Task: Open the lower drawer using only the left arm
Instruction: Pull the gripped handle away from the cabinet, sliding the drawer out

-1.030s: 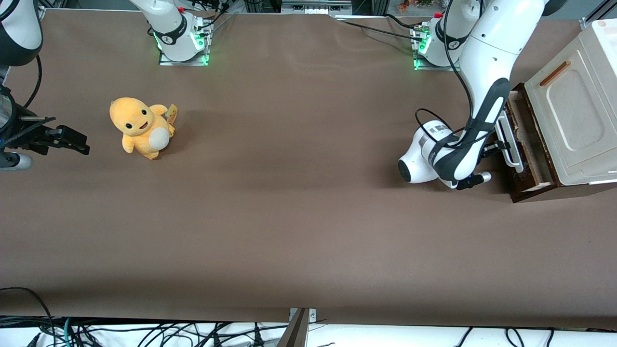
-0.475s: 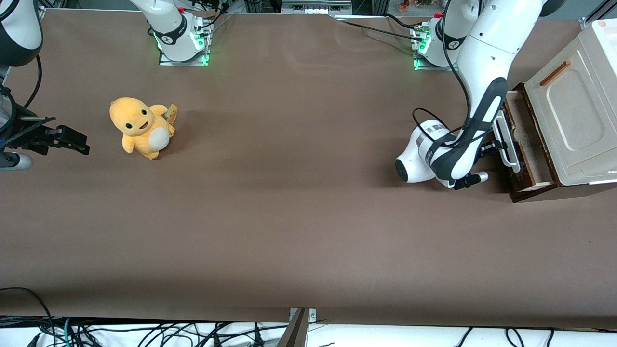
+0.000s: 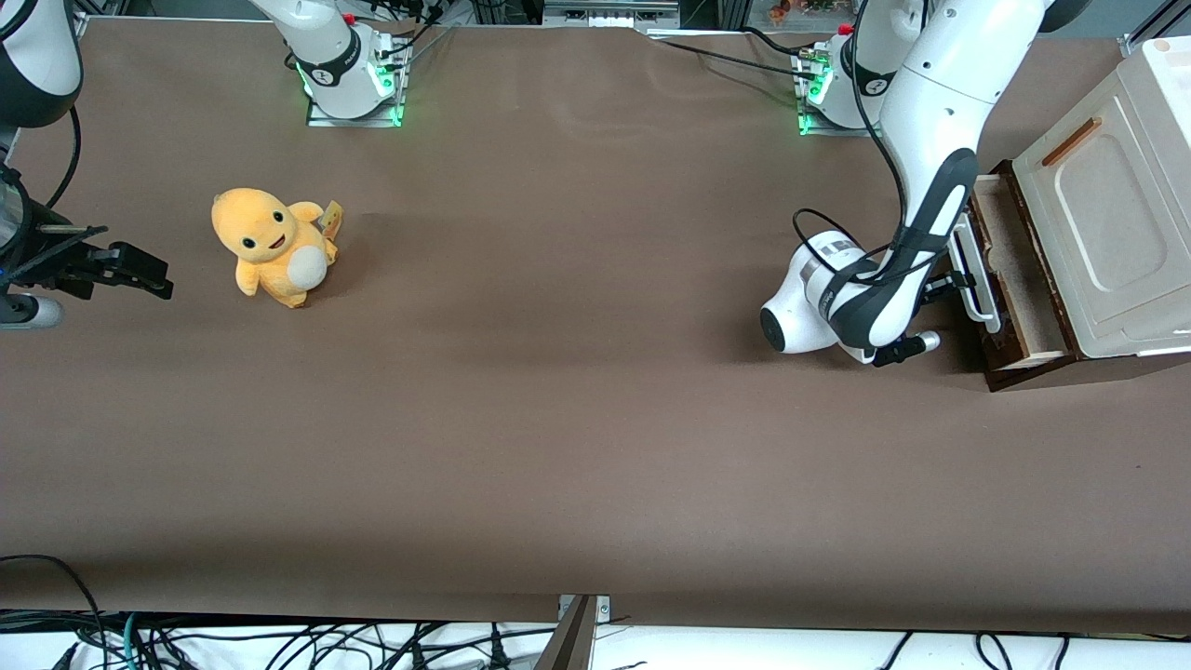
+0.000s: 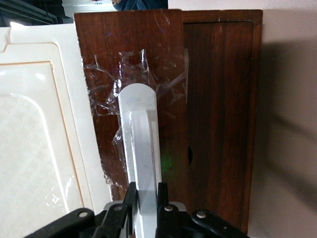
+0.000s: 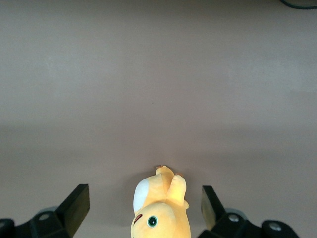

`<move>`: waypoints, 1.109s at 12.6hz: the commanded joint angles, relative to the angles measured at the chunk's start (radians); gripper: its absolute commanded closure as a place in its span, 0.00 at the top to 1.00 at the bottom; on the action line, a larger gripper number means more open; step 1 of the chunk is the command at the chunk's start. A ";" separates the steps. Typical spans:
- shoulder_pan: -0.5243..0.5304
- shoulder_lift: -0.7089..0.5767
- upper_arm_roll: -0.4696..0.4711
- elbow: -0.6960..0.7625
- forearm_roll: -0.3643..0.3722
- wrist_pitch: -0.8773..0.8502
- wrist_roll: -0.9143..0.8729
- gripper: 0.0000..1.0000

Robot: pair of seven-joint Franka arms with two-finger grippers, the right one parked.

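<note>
**Handle pinched, drawer partly out**

The brown bench (image 3: pixel 558 419) fills the front view. At its right edge, the working arm's end, stands the cabinet with its cream panel (image 3: pixel 1107 219) tilted up. Under that panel the lower drawer (image 3: pixel 1019 279) juts out toward the middle of the bench, a strip of its pale inside showing, so it looks partly open.

The left arm (image 3: pixel 930 121) drops from the upper right of the frame and bends so its wrist sits just in front of the drawer. The gripper (image 4: pixel 146 198) meets the white bar handle (image 4: pixel 141 144) there; in the wrist view the jaws are pressed onto the bar from both sides, pinching it.

What matters next: the bar's long axis runs along the drawer front, crosswise to the slide. The drawer lies from the jaws toward the cabinet, so the pull should run straight away from the cabinet, toward the parked arm's end.

Far off at middle left sits a yellow plush toy (image 3: pixel 270 244), well apart from everything.
</note>
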State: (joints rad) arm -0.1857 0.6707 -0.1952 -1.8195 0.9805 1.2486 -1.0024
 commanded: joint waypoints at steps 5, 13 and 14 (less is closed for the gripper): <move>-0.032 0.001 -0.015 0.049 -0.052 -0.069 0.024 0.17; -0.034 0.001 -0.020 0.054 -0.068 -0.078 0.024 0.17; -0.035 0.001 -0.020 0.066 -0.077 -0.078 0.024 0.17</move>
State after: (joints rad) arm -0.1976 0.6766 -0.2079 -1.7940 0.9586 1.2332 -1.0017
